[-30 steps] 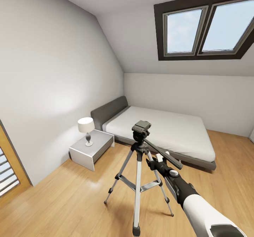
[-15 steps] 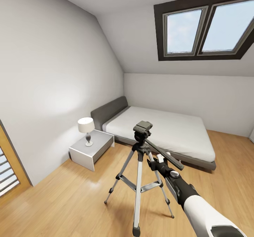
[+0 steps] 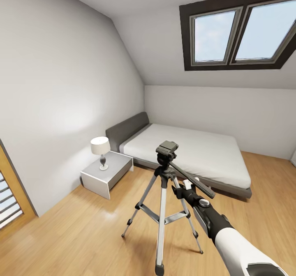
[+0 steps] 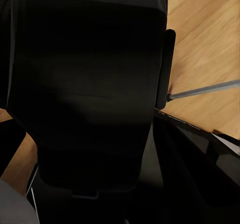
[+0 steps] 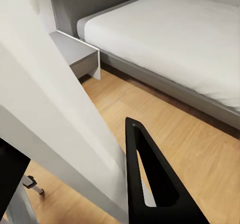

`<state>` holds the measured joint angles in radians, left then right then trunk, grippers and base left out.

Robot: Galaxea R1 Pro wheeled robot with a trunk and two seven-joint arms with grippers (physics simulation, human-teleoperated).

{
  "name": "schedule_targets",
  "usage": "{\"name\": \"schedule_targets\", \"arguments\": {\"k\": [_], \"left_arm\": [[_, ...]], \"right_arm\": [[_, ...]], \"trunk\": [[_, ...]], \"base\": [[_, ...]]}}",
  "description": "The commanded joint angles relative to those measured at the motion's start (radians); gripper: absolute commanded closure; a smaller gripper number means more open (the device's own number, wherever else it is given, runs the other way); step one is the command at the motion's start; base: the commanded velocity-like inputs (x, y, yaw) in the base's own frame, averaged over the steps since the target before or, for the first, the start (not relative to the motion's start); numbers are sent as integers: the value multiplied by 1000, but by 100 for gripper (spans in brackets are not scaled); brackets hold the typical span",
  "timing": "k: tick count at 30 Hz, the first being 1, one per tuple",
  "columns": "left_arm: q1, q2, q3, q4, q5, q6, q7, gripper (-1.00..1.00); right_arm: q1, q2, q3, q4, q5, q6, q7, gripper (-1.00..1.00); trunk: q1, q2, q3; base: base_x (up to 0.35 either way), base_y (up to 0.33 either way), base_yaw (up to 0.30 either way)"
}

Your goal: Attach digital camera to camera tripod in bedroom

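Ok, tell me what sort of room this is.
A bedroom, likely an attic one: a low grey-framed bed with white mattress, a white bedside table carrying a small white-shaded lamp, and a dark-framed skylight.

We can read no text, label, brand or number anywhere. Nothing we see here carries any legible marking.

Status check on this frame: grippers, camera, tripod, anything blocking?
Right gripper up beside the camera tripod, jaws unreadable. Left wrist view dark, jaws unreadable. Tripod head bare, digital camera not mounted. Bed behind.

Grey-framed bed (image 3: 193, 157), wood floor (image 3: 82, 235), skylight (image 3: 240, 33).
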<state>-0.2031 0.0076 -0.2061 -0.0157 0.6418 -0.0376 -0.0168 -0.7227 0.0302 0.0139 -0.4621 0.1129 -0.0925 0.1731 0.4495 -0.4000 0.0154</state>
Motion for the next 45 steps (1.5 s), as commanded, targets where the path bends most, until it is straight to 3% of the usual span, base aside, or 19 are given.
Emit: {"name": "schedule_targets", "arguments": {"k": [1,26,33,34,45], "left_arm": [[0,0,-8,1,8,-3,-2,100],[1,0,-7,-1,9,-4,-3,100],[1,0,-7,-1,9,-4,-3,100],[1,0,-7,-2,9,-4,-3,100],[1,-1,-7,-3,9,-4,-3,100]], "right_arm": [[0,-1,0,7,16,-4,-2,100],[0,-4,2,-4,-3,0,5,100],[0,-1,-11,-40,13,40,5,100],[0,-1,-11,-207,13,197,5,100],[0,-1,-12,-274,13,228,6,100]], "trunk": [[1,0,-1],[1,0,-1],[1,0,-1],[1,0,-1],[1,0,-1]], "base": [[0,0,0],[0,0,0],[0,0,0],[0,0,0],[0,0,0]]}}
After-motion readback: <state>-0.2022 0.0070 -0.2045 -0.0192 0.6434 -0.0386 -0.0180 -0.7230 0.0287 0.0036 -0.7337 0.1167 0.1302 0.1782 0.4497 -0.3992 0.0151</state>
